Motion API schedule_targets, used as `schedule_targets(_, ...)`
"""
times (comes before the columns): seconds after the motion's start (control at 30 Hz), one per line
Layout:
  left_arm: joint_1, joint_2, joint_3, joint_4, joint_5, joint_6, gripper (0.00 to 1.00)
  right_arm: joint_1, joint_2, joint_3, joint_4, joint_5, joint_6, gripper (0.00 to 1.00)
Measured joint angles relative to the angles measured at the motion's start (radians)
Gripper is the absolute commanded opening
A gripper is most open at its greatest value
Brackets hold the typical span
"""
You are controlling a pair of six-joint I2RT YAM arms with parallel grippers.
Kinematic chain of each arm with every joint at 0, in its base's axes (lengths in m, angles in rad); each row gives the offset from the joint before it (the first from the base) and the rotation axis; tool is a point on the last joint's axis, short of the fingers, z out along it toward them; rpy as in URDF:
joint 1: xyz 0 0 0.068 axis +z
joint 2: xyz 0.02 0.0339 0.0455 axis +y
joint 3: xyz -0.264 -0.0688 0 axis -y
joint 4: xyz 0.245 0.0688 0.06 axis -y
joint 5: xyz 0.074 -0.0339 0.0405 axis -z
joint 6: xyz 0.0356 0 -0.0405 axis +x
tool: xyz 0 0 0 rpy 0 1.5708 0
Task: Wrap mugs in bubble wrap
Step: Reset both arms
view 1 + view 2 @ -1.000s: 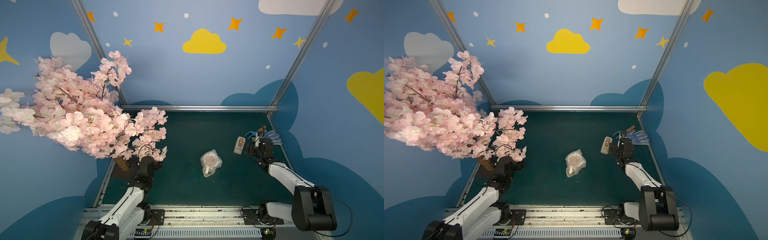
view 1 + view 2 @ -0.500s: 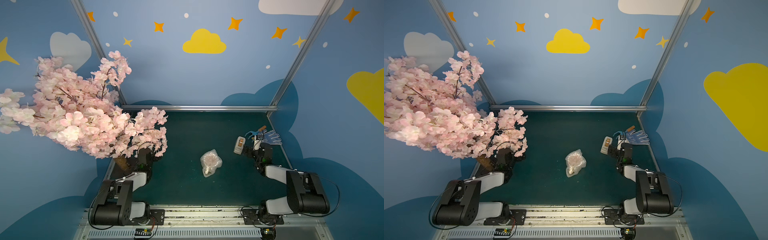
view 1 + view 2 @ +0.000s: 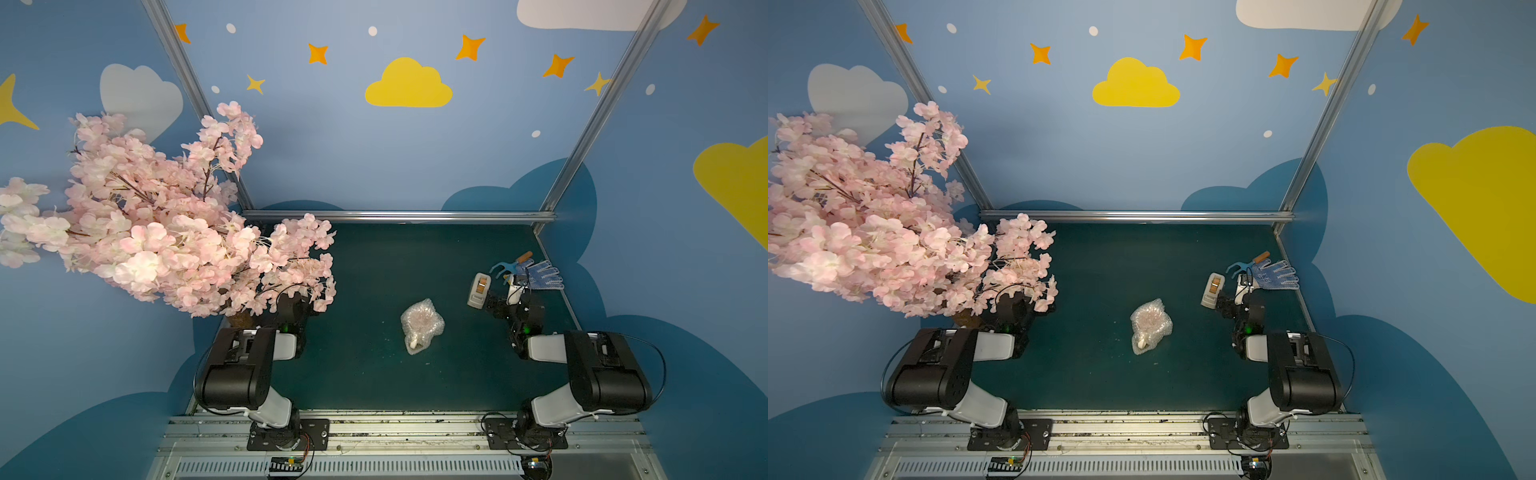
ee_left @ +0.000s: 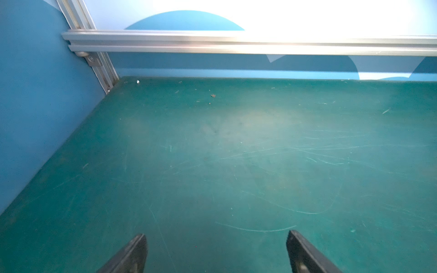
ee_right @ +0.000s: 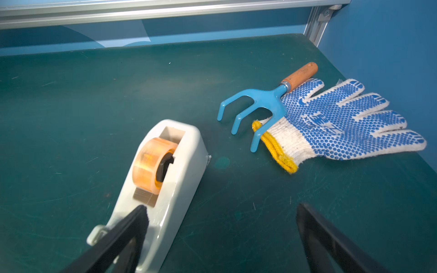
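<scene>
Both arms have lowered their claws a little since a moment ago; the mug (image 3: pixel 417 343) lies mid-surface, bundled in bubble wrap (image 3: pixel 422 325) — untouched; left claw (image 4: pixel 216 253) spread over bare green surface (image 4: pixel 236 153); right claw (image 5: pixel 221 238) spread too, empty, one finger just beside the tape dispenser (image 5: pixel 163 179).

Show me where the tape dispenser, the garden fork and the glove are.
tape dispenser (image 5: pixel 170 179): right wrist view, on its white side.
garden fork (image 5: pixel 267 101): right wrist view, on its blue head.
glove (image 5: pixel 335 123): right wrist view, on its palm.
</scene>
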Motion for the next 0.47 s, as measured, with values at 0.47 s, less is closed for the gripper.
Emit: schedule_targets(0.47, 0.0, -0.007, 0.022, -0.067, 0.011, 0.0, 0.94, 0.017, 0.0, 0.01, 0.001, 0.01, -0.005, 0.98)
